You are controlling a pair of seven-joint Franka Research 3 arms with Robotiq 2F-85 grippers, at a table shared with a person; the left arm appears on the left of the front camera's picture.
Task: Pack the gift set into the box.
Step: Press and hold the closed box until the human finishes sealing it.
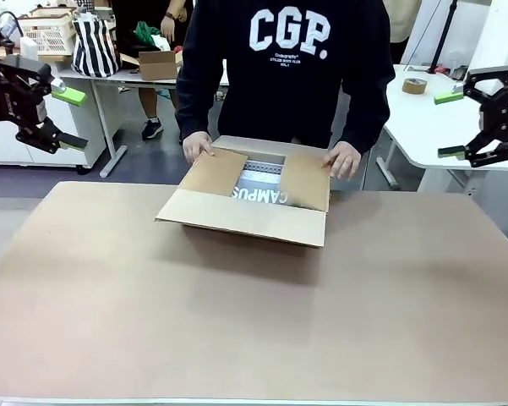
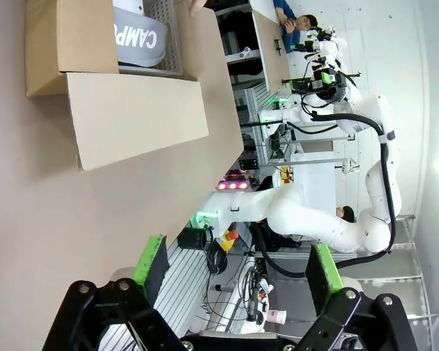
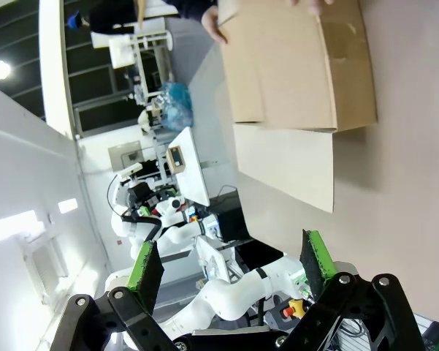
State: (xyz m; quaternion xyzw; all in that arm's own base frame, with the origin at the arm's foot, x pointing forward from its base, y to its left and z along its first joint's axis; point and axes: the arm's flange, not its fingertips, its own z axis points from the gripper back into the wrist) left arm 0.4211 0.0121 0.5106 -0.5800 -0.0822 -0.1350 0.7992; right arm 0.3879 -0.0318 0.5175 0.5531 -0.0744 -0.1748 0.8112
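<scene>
On the desk (image 1: 254, 338) before you the cardboard box (image 1: 237, 222) holds the CAMPUS gift set (image 1: 266, 194), while your left hand (image 1: 70, 118) and right hand (image 1: 450, 125) hang spread wide, likely leaving the person (image 1: 287, 68) room to press the side flaps (image 1: 215, 172) down.

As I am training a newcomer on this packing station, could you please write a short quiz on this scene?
1. True or false: the left gripper and the right gripper are both open and hold nothing.
2. Where is the grey pack lettered "CAMPUS" relative to the large brown corrugated cardboard box? A: beside it. B: inside it, seen between its side flaps. C: on top of a closed flap.
3. What touches the box at its far corners?
Key: 1 true; 2 B; 3 the person's hands.
</scene>
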